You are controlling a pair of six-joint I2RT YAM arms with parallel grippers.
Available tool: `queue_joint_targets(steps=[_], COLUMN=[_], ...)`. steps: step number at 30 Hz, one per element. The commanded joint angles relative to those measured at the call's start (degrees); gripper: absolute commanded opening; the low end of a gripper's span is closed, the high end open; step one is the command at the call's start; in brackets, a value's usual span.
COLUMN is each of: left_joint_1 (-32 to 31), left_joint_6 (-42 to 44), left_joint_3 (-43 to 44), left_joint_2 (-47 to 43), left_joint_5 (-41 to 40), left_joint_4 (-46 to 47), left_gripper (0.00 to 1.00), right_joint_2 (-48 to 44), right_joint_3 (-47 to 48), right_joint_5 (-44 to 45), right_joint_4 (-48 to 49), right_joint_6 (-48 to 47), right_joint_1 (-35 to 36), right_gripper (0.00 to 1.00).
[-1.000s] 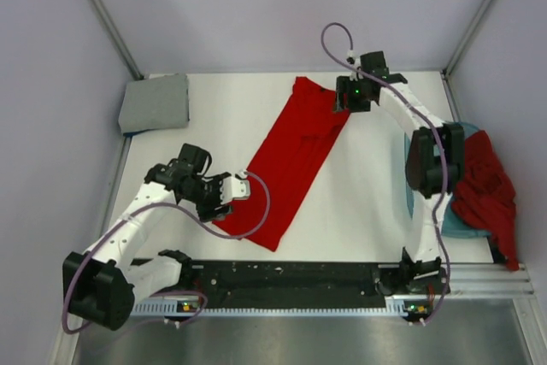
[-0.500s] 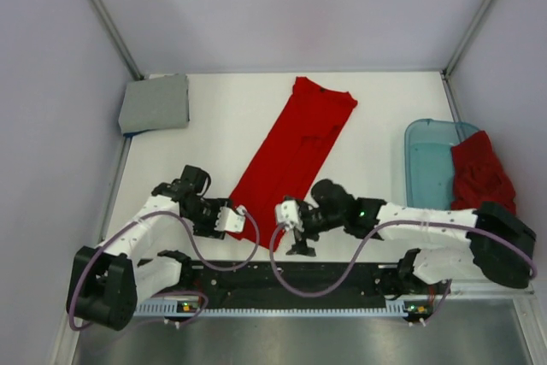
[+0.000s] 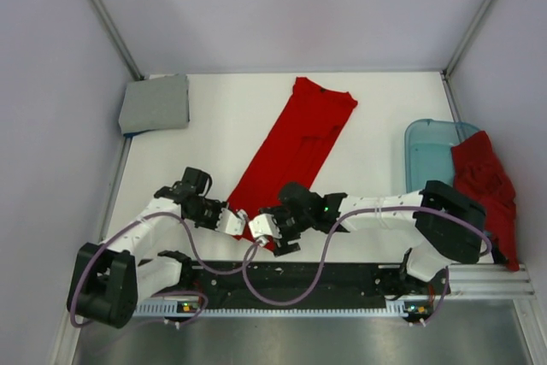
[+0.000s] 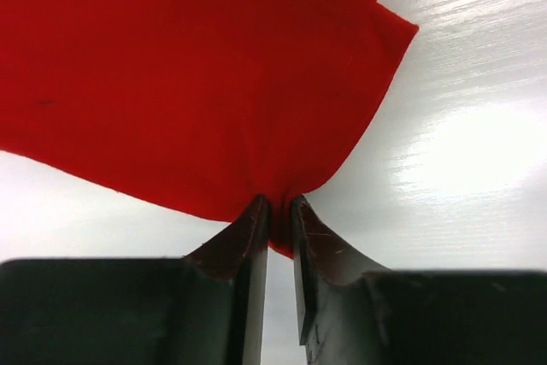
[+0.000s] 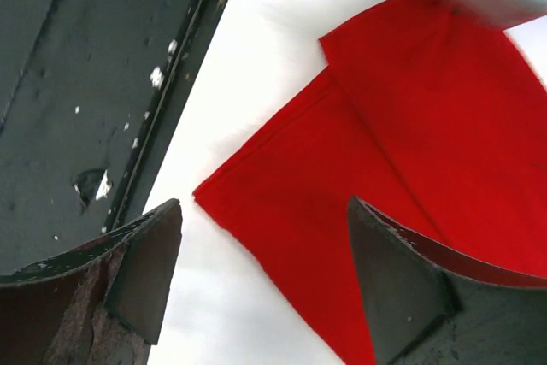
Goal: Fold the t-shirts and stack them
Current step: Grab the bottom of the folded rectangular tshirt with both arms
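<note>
A bright red t-shirt [image 3: 295,147], folded into a long strip, lies slanted across the table from back centre to the near edge. My left gripper [image 3: 236,220] is shut on the strip's near left corner; the red cloth [image 4: 214,83] bunches between its fingers [image 4: 252,228]. My right gripper [image 3: 267,226] is open just above the strip's near right corner [image 5: 256,203], jaws wide on either side of it. A darker red t-shirt [image 3: 484,185] hangs crumpled over the tub. A folded light grey t-shirt [image 3: 155,102] lies at the back left.
A translucent light-blue tub [image 3: 427,164] stands at the right edge of the table. A black rail [image 3: 291,284] runs along the near edge, also seen in the right wrist view [image 5: 94,66]. White table [image 3: 376,108] shows right of the strip.
My right arm swung from the shirt's far end down to its near end and now hovers at the near right corner. My left gripper lowered onto the near left corner and closed on it.
</note>
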Motion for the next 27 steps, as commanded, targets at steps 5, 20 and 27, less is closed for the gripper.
queue_joint_targets(steps=[5,20,27], left_joint_1=[0.22,-0.31,-0.92], left_joint_6=[0.75,-4.08,-21.54], left_joint_3=[-6.76,-1.23,10.71], left_joint_2=[-2.83,-8.11,-6.54], left_joint_5=[-2.29,3.42,9.3], left_joint_4=[1.01,-14.54,-9.12], left_gripper=[0.0,0.0,0.0], right_joint_2=[6.06,-6.83,-22.31], right_joint_3=[2.45,-6.32,-13.89], right_joint_5=[-4.15,-0.98,2.18], right_joint_4=[-7.48,-6.37,7.43], right_joint_6=[-14.15,-4.62,14.11], right_joint_1=[0.32,3.57,-2.21], right_gripper=[0.72,0.0,0.0])
